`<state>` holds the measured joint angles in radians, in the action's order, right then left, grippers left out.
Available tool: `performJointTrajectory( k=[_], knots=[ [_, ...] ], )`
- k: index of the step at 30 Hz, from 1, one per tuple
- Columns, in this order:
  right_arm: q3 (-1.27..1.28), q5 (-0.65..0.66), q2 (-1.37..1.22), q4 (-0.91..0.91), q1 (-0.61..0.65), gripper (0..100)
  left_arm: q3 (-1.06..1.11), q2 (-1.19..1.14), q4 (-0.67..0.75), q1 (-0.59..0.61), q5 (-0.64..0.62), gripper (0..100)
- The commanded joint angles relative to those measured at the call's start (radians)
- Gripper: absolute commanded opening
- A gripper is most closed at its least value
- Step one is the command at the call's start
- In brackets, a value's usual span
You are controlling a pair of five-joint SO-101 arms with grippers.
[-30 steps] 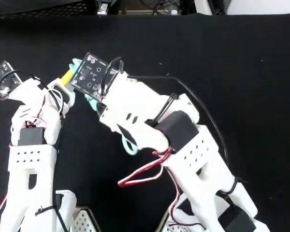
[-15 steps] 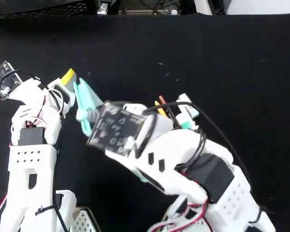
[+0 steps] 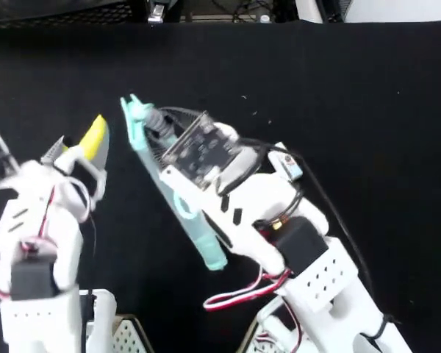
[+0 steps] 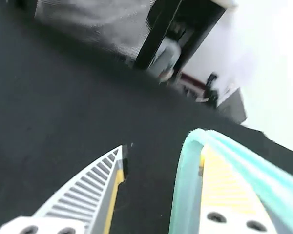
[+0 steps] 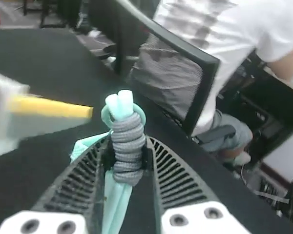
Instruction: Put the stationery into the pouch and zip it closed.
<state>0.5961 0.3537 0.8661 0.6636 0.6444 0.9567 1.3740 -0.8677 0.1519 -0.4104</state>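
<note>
The teal pouch (image 3: 198, 235) stretches as a long narrow strip beside the right arm in the high view. My right gripper (image 3: 148, 118) is at its far end, shut on the grey corded zip pull (image 5: 128, 124); the pouch's teal cloth (image 5: 88, 146) shows under the fingers. My left gripper (image 3: 79, 132) stands a little to the left, open, its yellow-padded finger (image 3: 95, 136) apart from the pouch. In the left wrist view the pouch's edge (image 4: 185, 165) runs alongside one finger of that gripper (image 4: 158, 151), with nothing between the fingers. A small white and blue item (image 3: 287, 163) peeks out beside the right arm.
Black cloth covers the table (image 3: 367, 103), with free room across the far and right parts. A mesh chair (image 5: 176, 73) and a seated person are beyond the table's edge in the right wrist view. Both arm bases stand at the near edge.
The right gripper swung toward me, then back out with the zip pull, drawing the pouch out long. The left arm pulled back and left, off the pouch.
</note>
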Motion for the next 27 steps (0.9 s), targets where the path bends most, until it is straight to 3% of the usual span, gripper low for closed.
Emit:
performJointTrajectory(
  k=[1, 6, 13, 22, 27],
  knots=[
    [-0.044, -0.098, -0.059, 0.005, -0.046, 1.1, 0.039, 0.130, -0.003, -0.096, 0.046, 26],
    [-0.182, -0.158, -0.254, 0.124, -0.032, 1.1, 0.145, 0.181, 0.044, -0.222, 0.117, 26],
    [-0.501, -0.054, -0.383, 0.451, 0.017, 1.1, 0.208, 0.135, 0.127, -0.225, 0.123, 26],
    [-0.674, 0.169, -0.392, 0.721, 0.021, 1.1, 0.179, 0.132, 0.112, -0.188, 0.118, 26],
    [-0.659, 0.400, -0.394, 0.835, 0.017, 1.1, 0.160, 0.132, 0.089, -0.189, 0.118, 26]
  ],
)
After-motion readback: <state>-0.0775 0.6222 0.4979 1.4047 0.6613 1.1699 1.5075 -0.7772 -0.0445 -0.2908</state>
